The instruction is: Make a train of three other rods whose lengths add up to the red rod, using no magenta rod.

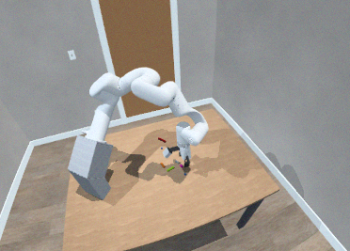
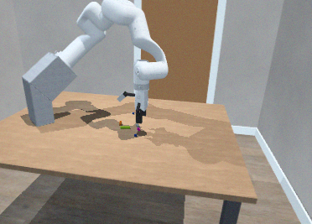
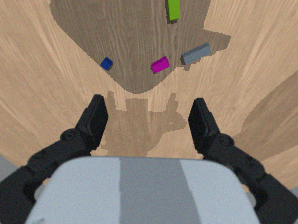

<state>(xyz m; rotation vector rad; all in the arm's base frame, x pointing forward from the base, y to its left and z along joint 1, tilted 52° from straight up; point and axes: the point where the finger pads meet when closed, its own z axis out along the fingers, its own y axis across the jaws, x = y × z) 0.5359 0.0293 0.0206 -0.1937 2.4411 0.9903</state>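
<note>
Looking down the wrist view, you had the black fingers spread wide and empty above the wooden surface [image 3: 45, 75], just short of the small blue rod [image 3: 106, 63], magenta rod [image 3: 160, 64] and grey rod [image 3: 196, 53].

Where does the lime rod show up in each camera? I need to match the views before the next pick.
Top: the lime rod lies left of the hand, right of the orange rod.
Exterior: it lies flat at picture centre, left of the hand's tip, below the orange rod.
Wrist: only its end shows at the top edge, right of centre, above the magenta rod.
Shared landmark: the magenta rod, beside the open, empty hand.
</note>
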